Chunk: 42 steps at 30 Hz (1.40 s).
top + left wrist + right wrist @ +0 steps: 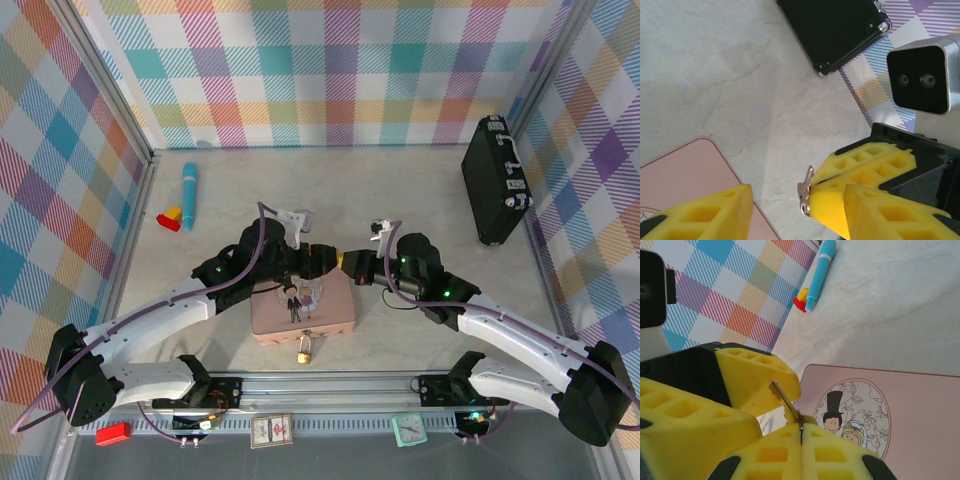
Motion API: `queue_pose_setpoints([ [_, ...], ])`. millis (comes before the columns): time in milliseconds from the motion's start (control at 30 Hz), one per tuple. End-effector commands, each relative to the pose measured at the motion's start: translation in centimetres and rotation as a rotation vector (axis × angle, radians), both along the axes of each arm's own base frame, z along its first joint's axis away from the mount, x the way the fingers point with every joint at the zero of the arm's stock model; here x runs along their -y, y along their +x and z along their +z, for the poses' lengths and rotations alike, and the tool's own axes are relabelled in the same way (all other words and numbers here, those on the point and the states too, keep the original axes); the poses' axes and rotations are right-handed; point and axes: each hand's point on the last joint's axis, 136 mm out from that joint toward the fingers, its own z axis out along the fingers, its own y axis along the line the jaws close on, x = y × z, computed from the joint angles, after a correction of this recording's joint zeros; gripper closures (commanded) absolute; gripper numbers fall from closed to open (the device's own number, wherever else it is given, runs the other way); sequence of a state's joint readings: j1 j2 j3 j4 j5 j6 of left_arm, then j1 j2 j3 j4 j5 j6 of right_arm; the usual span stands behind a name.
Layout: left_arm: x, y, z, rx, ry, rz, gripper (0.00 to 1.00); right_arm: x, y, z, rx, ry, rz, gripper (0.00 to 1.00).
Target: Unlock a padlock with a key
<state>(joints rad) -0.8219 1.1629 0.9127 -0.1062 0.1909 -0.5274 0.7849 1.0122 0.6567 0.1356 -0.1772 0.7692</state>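
Observation:
My right gripper (801, 424) is shut on the small metal key (785, 399), whose shaft pokes out past its fingertips. The same key (805, 192) sticks out of the right arm's fingers (865, 165) in the left wrist view. My left gripper (798, 210) is open, with the key and those fingertips between its two fingers. Both grippers meet above the far edge of the pink tin (270, 315), the left gripper (325, 262) beside the right gripper (352, 265). The brass padlock (303, 347) hangs at the tin's near edge, apart from both grippers.
A black case (493, 180) stands at the back right wall. A blue pen (189, 192) and a red and yellow piece (170, 218) lie at the back left. A red block (113, 433), a card (271, 430) and a teal clock (408, 430) sit by the front rail.

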Motion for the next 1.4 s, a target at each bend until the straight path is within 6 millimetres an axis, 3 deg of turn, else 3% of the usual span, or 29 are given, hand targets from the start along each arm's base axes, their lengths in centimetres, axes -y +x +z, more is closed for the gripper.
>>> queue_pose_setpoints([
  [0, 0.3, 0.0, 0.8, 0.009, -0.007, 0.0, 0.54, -0.8, -0.6, 0.6, 0.034, 0.006, 0.05, 1.0],
  [400, -1.6, 0.4, 1.3, 0.047, 0.011, 0.083, 0.62, -1.4, -0.9, 0.7, 0.043, -0.006, 0.072, 1.0],
  [1367, -0.5, 0.1, 0.0, -0.008, 0.031, 0.029, 0.82, -1.9, -1.1, 1.1, 0.062, -0.011, 0.069, 1.0],
])
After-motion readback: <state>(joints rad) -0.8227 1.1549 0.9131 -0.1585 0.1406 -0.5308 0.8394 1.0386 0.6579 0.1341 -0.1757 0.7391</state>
